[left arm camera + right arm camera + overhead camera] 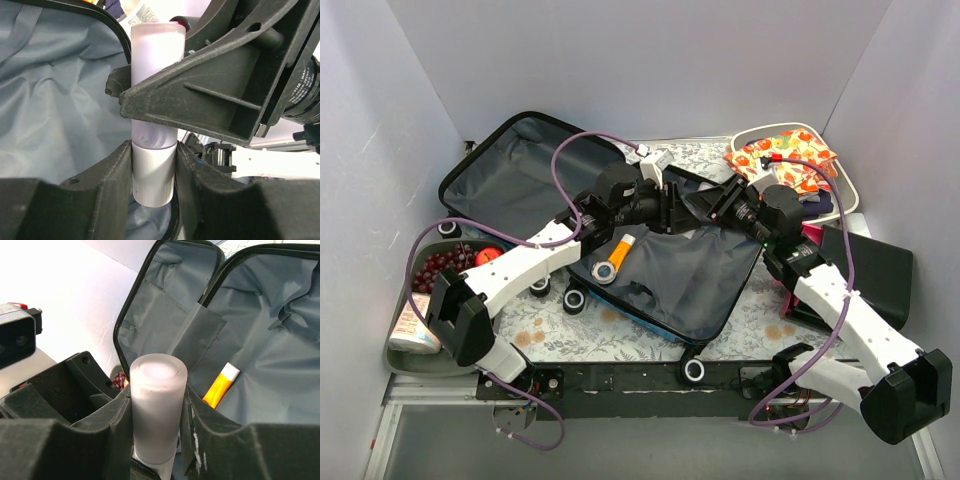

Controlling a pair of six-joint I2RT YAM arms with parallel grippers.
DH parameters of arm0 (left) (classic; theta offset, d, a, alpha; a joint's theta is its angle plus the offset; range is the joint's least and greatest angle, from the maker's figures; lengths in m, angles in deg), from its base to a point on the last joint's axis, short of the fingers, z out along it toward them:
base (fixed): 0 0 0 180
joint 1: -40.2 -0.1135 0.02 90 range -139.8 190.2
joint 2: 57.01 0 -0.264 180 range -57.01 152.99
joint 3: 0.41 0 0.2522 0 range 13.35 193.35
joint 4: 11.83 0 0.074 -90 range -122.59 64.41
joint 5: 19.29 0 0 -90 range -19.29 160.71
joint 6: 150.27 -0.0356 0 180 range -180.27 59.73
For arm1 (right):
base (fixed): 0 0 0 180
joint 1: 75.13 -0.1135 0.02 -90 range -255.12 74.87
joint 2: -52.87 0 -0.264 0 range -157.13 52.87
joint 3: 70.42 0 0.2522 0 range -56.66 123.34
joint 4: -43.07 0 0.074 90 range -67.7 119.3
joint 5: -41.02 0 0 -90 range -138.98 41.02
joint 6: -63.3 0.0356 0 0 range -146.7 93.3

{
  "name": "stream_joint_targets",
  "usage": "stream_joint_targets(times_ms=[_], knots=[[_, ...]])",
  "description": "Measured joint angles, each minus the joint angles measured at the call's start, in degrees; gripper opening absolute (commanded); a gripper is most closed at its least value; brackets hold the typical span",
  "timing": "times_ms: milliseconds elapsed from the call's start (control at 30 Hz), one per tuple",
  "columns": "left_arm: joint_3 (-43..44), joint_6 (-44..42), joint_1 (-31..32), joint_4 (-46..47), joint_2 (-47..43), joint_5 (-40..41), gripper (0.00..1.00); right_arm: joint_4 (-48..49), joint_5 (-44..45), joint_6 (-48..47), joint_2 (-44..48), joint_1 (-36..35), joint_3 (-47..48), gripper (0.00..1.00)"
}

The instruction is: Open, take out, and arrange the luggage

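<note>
L end effector (153, 167) & R end effector (157, 415) both pinch frosted pale-pink cylindrical bottle (155, 65) above open blue, grey-lined hard-shell luggage (690, 280), centre of tabletop (550, 335), lid at 10 o'clock; mistimed release could drop it inside.

Frosted bottle (155, 60) dead centre. White tub (848, 188) with floral cloth (785, 160) at 2 o'clock, black case (875, 268) at 3, grapes (440, 265) at 9.
</note>
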Motion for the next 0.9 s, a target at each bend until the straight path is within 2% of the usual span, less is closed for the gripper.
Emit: stream_joint_targets(times_ms=[33,267,400,533,700,900], knots=[[0.0,-0.04,0.0,0.15,0.0,-0.02,0.97,0.15,0.02,-0.07,-0.02,0.0,0.0,0.01],[-0.42,-0.87,0.66,1.09,-0.87,-0.15,0.98,-5.07,6.14,-1.77,0.94,-0.07,0.02,0.01],[-1.14,-2.45,0.76,-1.44,-3.74,3.74,0.98,-17.99,14.53,-6.62,1.64,-0.07,4.72,0.01],[-1.88,-3.67,0.76,-5.31,-7.67,10.62,0.98,-33.46,28.92,-10.58,1.57,0.0,14.4,0.01],[-4.02,-4.13,0.74,-8.5,-10.27,17.42,0.98,-47.98,44.06,-12.13,3.41,0.92,19.12,0.01],[-4.44,-5.01,0.74,-11.17,-10.27,20.94,0.98,-57.94,50.64,-14.12,1.86,7.28,19.89,0.01]])
